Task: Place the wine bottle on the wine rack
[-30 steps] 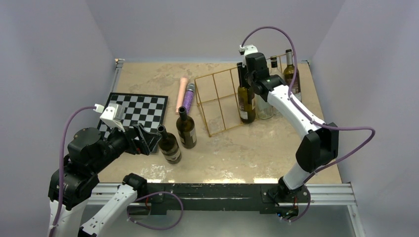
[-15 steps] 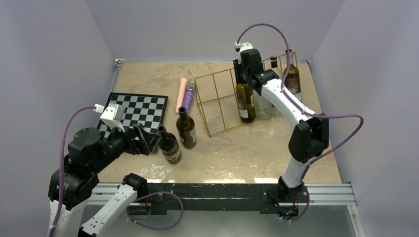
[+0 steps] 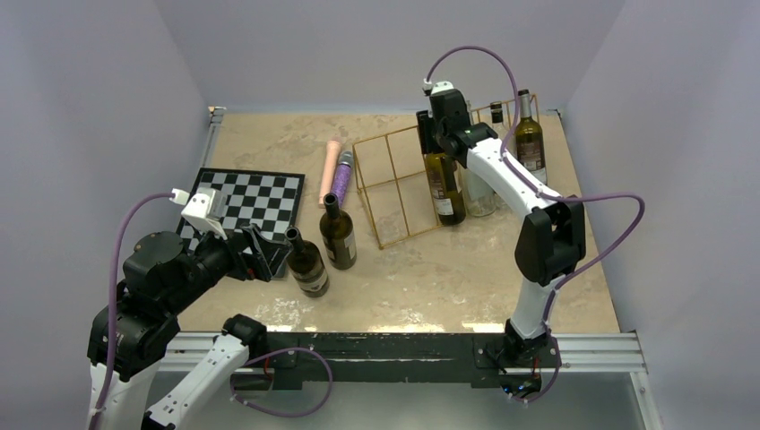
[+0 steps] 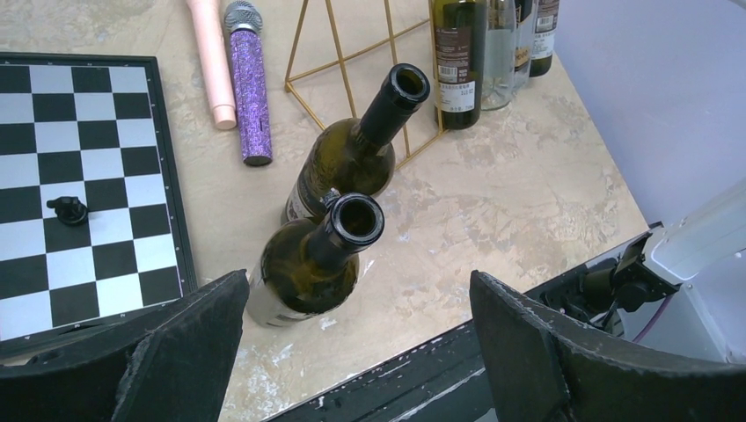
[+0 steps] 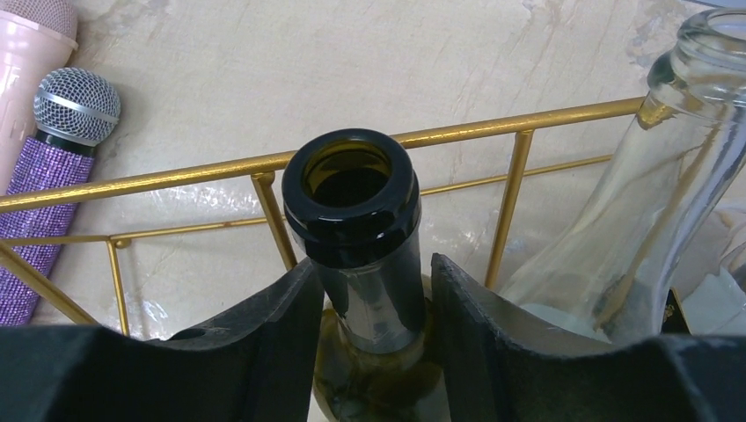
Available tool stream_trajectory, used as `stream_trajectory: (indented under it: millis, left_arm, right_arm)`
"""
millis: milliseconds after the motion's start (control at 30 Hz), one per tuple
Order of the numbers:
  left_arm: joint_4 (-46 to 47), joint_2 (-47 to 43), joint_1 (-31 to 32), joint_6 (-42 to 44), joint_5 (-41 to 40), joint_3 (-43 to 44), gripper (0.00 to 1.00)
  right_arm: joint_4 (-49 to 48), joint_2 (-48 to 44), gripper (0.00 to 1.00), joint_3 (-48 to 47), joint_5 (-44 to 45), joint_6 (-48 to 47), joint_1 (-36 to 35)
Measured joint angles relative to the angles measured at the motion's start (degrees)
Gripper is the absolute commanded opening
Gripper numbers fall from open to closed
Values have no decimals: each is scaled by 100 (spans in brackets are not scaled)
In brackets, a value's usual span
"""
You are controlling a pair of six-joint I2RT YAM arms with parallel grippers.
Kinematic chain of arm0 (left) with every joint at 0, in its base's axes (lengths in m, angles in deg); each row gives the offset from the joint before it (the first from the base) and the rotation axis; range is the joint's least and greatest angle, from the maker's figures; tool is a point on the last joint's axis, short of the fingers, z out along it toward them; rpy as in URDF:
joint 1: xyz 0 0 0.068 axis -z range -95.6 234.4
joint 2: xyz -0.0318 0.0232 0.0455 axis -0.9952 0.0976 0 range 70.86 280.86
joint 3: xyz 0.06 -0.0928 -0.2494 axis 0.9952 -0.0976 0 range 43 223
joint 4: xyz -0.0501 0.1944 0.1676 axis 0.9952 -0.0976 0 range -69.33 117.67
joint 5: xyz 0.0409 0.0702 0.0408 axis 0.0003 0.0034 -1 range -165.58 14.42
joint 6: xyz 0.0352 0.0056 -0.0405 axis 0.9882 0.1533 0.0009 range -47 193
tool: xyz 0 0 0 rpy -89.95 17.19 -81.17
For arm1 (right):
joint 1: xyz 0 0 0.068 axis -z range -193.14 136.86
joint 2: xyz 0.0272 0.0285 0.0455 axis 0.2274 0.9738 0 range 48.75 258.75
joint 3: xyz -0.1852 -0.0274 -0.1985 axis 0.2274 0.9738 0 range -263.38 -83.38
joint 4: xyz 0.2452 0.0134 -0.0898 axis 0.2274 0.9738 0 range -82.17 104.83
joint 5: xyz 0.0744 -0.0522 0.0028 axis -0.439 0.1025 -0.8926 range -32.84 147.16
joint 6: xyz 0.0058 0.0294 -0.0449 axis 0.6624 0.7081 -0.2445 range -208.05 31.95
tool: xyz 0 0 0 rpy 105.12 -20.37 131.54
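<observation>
At the desk's (image 3: 448,269) 8 o'clock, the left jaws stood wide apart, holding nothing. A chessboard (image 3: 255,199) lay at 9 o'clock. Near the centre stood a dark bottle (image 3: 309,266) and a second dark bottle (image 3: 339,235), and toward 12 lay a pink microphone (image 3: 331,170) and a purple microphone (image 3: 341,179). The wine rack (image 3: 387,184) ran across 1 o'clock. The wine bottle (image 3: 445,184) stood upright among its wires, long axis vertical, mouth straight up. The right jaws flanked its neck closely. Whether they pinched it I could not tell. A clear bottle (image 5: 633,193) stood just beside it.
</observation>
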Motion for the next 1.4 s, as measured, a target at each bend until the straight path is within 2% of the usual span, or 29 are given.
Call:
stream_trajectory:
  millis: [233,300,400,433,800,900,1033,1167,1300,1400]
  left_arm:
    - [-2,13,0,50,-7,2,99]
    - [-15,50,0,50,-7,26,99]
    - [-17,94,0,50,-2,72,99]
    - [-17,94,0,50,2,76,99]
    - [-22,44,0,44,216,168,99]
    - [-22,-31,0,39,352,205,99]
    - [-26,-101,0,2,525,203,99]
    - [-26,-114,0,0,721,177,99]
    - [-15,-116,0,11,946,76,98]
    - [4,-116,0,68,1016,-7,98]
  right_arm:
    - [66,-39,66,4,-24,83,-4]
    - [142,-90,75,2,-24,116,0]
    - [348,-275,93,11,-83,168,-17]
    - [400,-350,95,17,-98,203,-17]
    - [695,-1416,94,107,-365,229,-55]
    - [874,-1805,94,262,-723,238,-61]
    - [1056,-2544,94,667,-1626,238,-210]
    - [1172,-3167,94,1043,-2472,63,-885]
    - [1021,-3294,92,1320,-2743,-291,-2142]
    - [595,-3283,85,1720,-2804,-326,-2830]
